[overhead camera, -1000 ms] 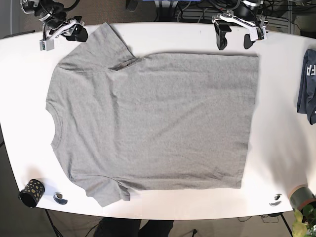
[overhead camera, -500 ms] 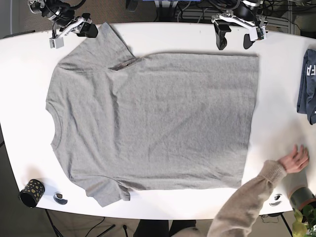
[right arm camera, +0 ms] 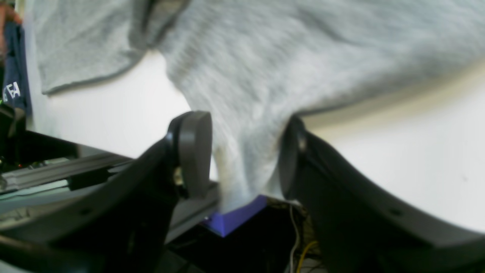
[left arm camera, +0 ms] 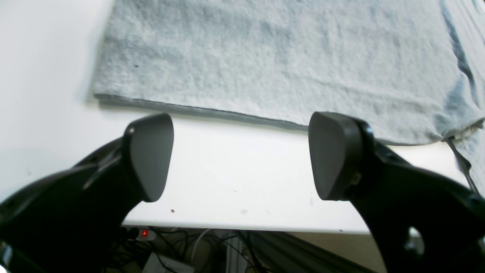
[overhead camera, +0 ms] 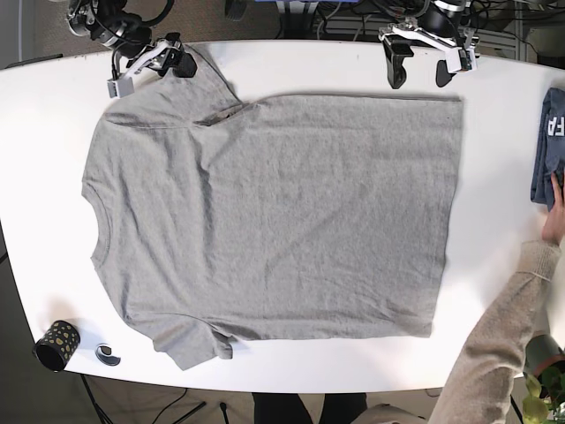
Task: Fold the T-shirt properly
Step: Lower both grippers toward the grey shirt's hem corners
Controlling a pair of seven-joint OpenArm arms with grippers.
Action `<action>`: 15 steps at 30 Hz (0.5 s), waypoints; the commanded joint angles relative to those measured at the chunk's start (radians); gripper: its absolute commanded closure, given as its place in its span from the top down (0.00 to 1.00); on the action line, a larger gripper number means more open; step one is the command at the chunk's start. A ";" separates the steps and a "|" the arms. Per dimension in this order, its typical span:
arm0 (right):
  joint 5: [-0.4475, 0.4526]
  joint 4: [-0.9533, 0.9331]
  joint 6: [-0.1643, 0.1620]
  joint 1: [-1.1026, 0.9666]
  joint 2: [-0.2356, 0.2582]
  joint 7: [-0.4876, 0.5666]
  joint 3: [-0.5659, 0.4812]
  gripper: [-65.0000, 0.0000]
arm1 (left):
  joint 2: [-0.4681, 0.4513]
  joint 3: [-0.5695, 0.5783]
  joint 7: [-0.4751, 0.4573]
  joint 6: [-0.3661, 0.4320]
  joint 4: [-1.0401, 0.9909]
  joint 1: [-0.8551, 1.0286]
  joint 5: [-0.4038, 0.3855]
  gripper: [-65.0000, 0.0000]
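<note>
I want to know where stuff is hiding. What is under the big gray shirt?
The white table shows around the gray T-shirt. The cloth lies flat and covers everything beneath, so anything under it cannot be seen.
</note>
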 commanded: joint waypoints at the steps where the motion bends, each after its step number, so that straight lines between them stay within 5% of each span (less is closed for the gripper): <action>1: 0.006 0.007 0.001 -0.007 0.009 0.006 0.005 0.41 | -0.005 -0.003 -0.021 -0.005 0.013 0.010 -0.003 0.80; 6: 0.006 -0.038 0.001 0.011 0.012 0.006 0.012 0.38 | -0.005 -0.015 -0.021 -0.005 0.013 0.010 -0.005 0.80; 11: 0.004 -0.044 0.001 0.011 0.017 0.005 0.010 0.02 | 0.017 -0.080 -0.021 -0.005 0.013 0.011 -0.006 0.80; 15: 0.004 -0.039 0.001 0.005 0.017 0.005 0.010 0.00 | 0.035 -0.113 -0.021 -0.005 0.013 0.011 -0.006 0.80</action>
